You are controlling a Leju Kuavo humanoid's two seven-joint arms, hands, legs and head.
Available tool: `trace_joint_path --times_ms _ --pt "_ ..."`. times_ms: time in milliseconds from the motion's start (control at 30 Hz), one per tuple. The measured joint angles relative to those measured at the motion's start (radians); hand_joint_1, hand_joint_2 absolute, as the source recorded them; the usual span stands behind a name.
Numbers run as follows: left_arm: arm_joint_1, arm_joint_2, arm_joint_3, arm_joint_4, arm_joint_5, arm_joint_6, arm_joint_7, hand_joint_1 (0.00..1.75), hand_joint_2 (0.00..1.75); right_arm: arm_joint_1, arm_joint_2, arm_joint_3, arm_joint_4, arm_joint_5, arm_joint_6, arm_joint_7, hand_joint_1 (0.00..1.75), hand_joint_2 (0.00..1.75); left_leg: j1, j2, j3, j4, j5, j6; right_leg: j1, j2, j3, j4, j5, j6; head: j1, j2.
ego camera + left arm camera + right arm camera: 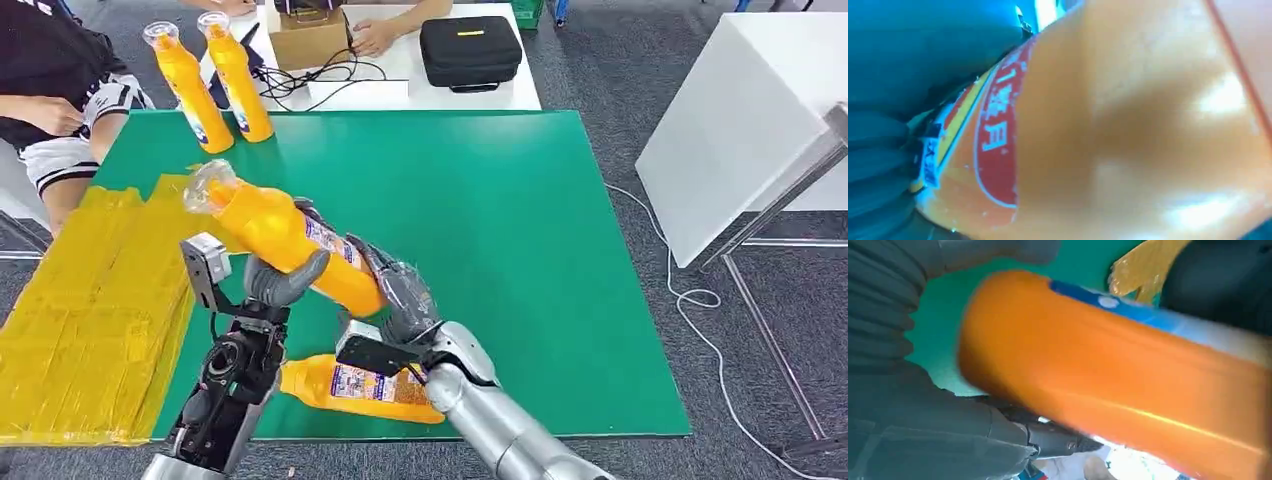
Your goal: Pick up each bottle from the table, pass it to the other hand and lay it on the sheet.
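Gripping the tilted bottle, left hand; right hand open.

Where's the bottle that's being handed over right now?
In the head view the held bottle is above the green table's near-left part, tilted, its cap toward the yellow sheet, gripped by the left hand.
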Motion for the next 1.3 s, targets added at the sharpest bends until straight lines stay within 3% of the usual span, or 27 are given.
trace_joint_path --times_ms 200,300,333,400,533,667,933,1100,1300 --pt "-0.032 0.031 0.032 -0.042 -0.145 0.114 0.001 1.75 1.75 0.092 -0.042 0.0 -0.142 -0.055 0.009 -0.044 0.0 0.0 0.0 0.0 0.0 0.0 0.0 0.0 0.0 0.0 0.0 0.0 0.0 0.0 0.0 0.0" --pt "-0.047 0.052 0.046 -0.054 -0.326 0.247 0.015 1.75 1.75 0.147 -0.066 -0.008 -0.242 -0.111 0.016 -0.068 0.0 0.0 0.0 -0.001 0.0 0.0 0.0 0.0 0.0 0.0 0.0 0.0 0.0 0.0 0.0 0.0" --pt "-0.062 0.064 0.053 -0.054 -0.461 0.339 0.049 1.75 1.75 0.172 -0.076 -0.019 -0.3 -0.14 0.029 -0.072 0.0 1.75 0.0 -0.001 0.0 0.0 0.0 0.0 0.0 0.0 0.0 0.0 0.0 0.0 0.0 0.0" --pt "-0.115 0.09 0.062 -0.047 -0.689 0.45 0.142 1.75 1.75 0.224 -0.099 -0.042 -0.417 -0.187 0.056 -0.068 0.0 1.75 0.0 -0.001 0.0 0.0 0.0 0.0 0.0 0.0 -0.001 0.0 0.0 0.0 0.0 0.0" --pt "-0.254 0.176 0.075 0.035 -1.146 0.517 0.308 1.75 1.75 0.295 -0.152 -0.08 -0.604 -0.23 0.084 -0.065 0.0 1.75 0.0 -0.001 0.0 0.0 0.0 0.0 0.0 0.0 0.0 0.0 0.0 0.0 0.0 0.0" --pt "-0.406 0.257 0.049 0.206 -1.608 0.437 0.477 1.75 1.75 0.313 -0.179 -0.091 -0.702 -0.252 0.095 -0.045 0.0 1.75 0.0 0.003 0.001 0.0 0.001 -0.001 0.0 0.002 -0.001 0.0 0.003 -0.003 -0.001 0.0" --pt "-0.756 0.412 -0.243 0.733 -1.652 0.208 0.507 1.75 1.75 0.313 -0.197 -0.104 -0.754 -0.263 0.129 -0.003 0.0 1.75 0.0 0.009 0.001 0.0 0.002 -0.002 0.001 0.009 -0.001 0.002 0.003 -0.003 0.001 0.0" --pt "-0.791 0.498 -0.298 0.899 -1.652 0.149 0.481 1.75 1.75 0.314 -0.196 -0.12 -0.75 -0.253 0.145 -0.006 0.0 1.75 0.002 0.007 0.0 0.0 0.001 -0.003 0.002 0.008 -0.003 0.002 0.002 -0.004 0.001 0.0" --pt "-0.795 0.517 -0.306 1.0 -1.654 -0.077 0.426 1.75 1.75 0.32 -0.195 -0.155 -0.754 -0.225 0.167 0.018 0.0 1.75 0.003 0.003 -0.001 0.0 0.001 -0.003 0.003 0.005 -0.002 0.002 0.001 -0.004 0.002 0.0"
